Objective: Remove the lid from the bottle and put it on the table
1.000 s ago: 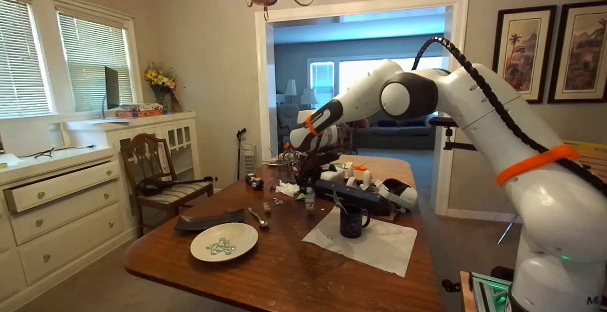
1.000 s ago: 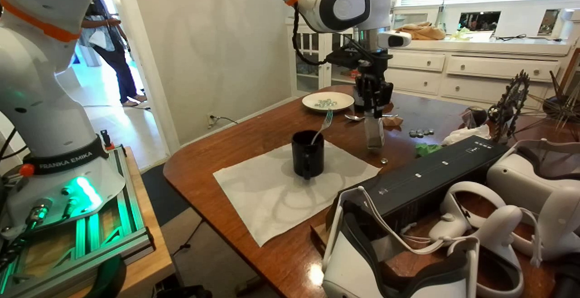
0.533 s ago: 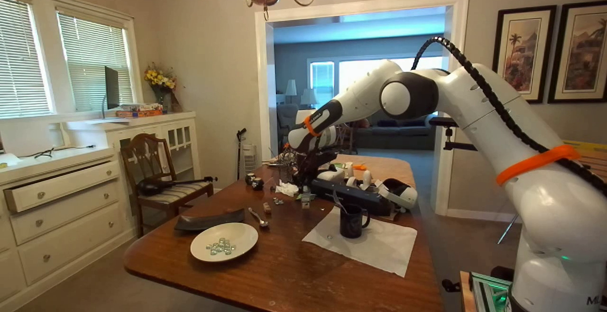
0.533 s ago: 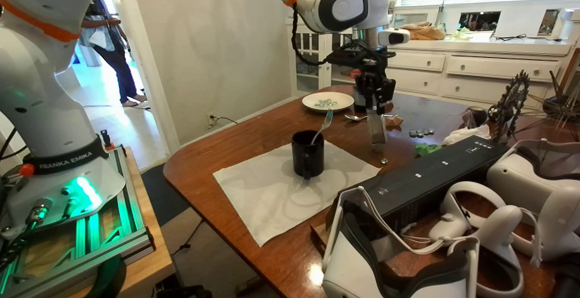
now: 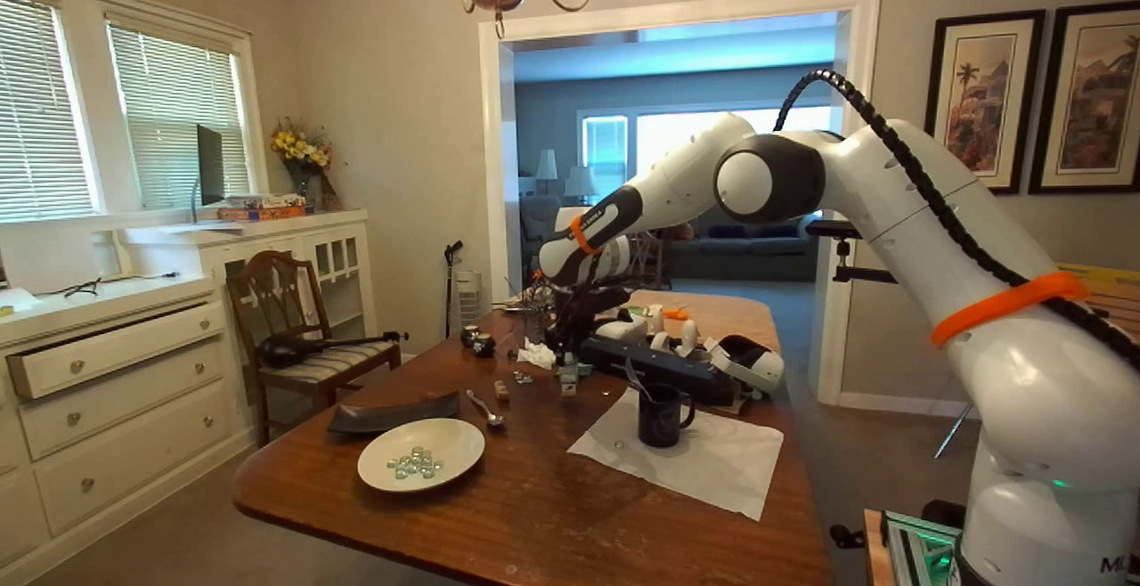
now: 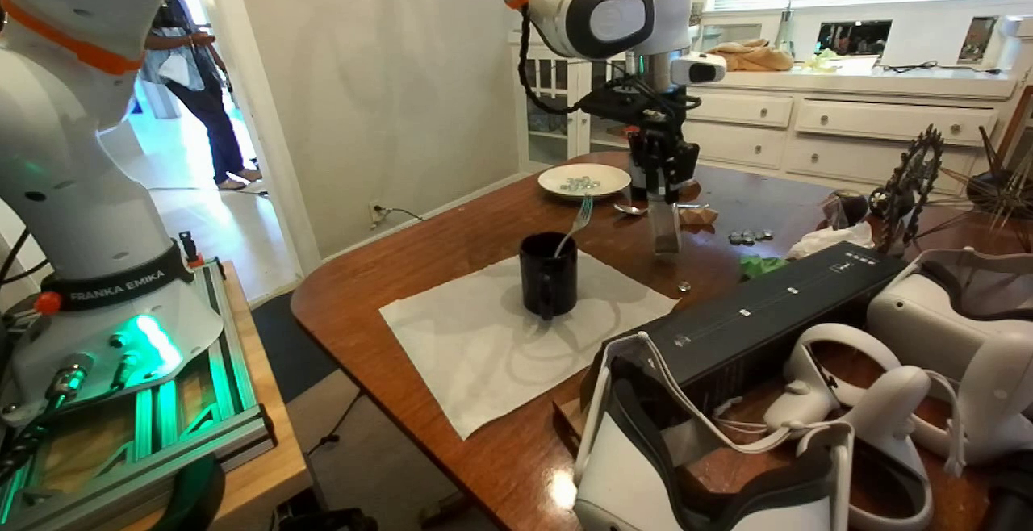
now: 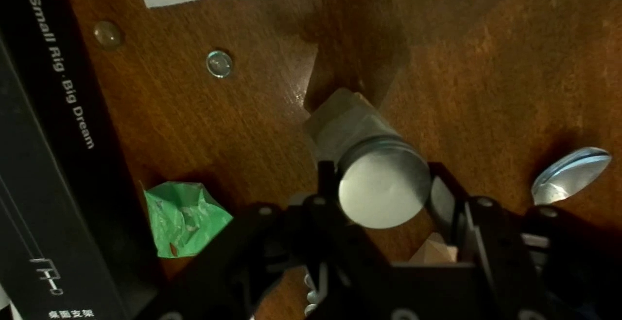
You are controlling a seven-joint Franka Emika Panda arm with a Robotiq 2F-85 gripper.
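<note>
A clear bottle with a flat silver lid is in my gripper in the wrist view. The two fingers are shut on the lid end, one on each side. The bottle body hangs below, tilted, over the brown wooden table. In an exterior view the clear bottle points down from my gripper; I cannot tell whether its base touches the table. In an exterior view the bottle is small under the dark gripper. The bottle's contents are not clear.
A black mug holding a fork stands on white paper. A long black box and white headsets lie near. A green wrapper, spoon, glass bead and plate surround the bottle.
My gripper and the bottle have shifted a little left in an exterior view. The bottle's lower end is slightly higher in the picture than a second ago. The other things have not moved.
</note>
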